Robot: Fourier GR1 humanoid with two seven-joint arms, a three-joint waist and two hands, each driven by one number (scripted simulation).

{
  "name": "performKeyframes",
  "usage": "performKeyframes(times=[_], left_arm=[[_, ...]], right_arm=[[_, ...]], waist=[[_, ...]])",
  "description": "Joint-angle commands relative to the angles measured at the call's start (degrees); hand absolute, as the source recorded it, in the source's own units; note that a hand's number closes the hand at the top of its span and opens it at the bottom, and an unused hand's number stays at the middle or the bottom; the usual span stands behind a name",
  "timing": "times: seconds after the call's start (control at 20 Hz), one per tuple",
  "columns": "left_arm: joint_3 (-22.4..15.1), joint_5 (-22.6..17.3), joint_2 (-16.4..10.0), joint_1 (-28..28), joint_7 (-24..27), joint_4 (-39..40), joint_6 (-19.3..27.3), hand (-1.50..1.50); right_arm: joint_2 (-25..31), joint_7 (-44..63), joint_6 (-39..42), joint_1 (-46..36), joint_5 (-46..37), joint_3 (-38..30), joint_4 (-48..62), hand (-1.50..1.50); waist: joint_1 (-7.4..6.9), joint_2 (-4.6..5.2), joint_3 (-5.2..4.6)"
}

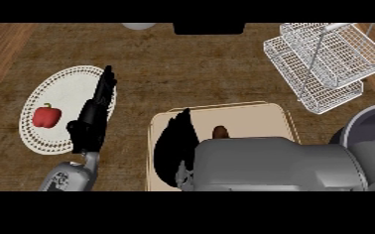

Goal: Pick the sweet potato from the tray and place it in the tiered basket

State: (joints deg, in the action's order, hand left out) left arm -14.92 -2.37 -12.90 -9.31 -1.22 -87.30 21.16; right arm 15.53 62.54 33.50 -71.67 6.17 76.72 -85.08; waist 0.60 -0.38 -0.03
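Right hand (178,148) over tray (258,119); open or closed: cannot tell. Sweet potato (219,131) mostly hidden; likely stiff, moderately heavy, rough-skinned, so grasp across middle

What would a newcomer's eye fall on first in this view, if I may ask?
The bulky grey right forearm fills the lower right, its black right robot hand over the beige tray, beside a brown glimpse of sweet potato. A red pepper stands out on the white placemat at left, by the open left robot hand; the wire tiered basket sits upper right.
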Motion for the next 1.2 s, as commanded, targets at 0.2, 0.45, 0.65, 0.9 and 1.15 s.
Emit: performKeyframes(times=[0.2,0.45,0.65,0.9,1.15], left_arm=[[-1.3,2.2,1.1,0.5,-2.2,-2.6,0.7,0.0],[2.5,-0.6,0.6,-0.2,1.3,0.8,-2.3,0.0],[0.9,1.7,2.4,1.0,1.8,0.8,-1.1,0.0],[2.8,2.1,1.7,-2.8,-1.3,1.8,-1.5,0.0],[2.5,2.3,2.5,-1.3,-0.7,0.5,-2.2,0.0]], right_arm=[[0.3,8.3,2.9,4.8,-2.5,-1.5,2.3,-1.5],[3.8,4.0,2.9,8.2,-7.3,-2.5,0.5,-1.5],[1.2,7.2,5.5,10.4,-6.9,-6.0,-1.7,-1.5],[-0.9,8.6,6.7,14.1,-8.4,-5.8,-1.1,-1.5],[0.7,4.2,6.5,16.5,-13.5,-7.3,1.2,-1.5]], waist=[[-0.5,0.06,0.02],[-0.41,0.27,0.01],[-0.32,0.16,0.0],[-0.09,0.13,-0.01],[-0.4,0.21,0.01]])
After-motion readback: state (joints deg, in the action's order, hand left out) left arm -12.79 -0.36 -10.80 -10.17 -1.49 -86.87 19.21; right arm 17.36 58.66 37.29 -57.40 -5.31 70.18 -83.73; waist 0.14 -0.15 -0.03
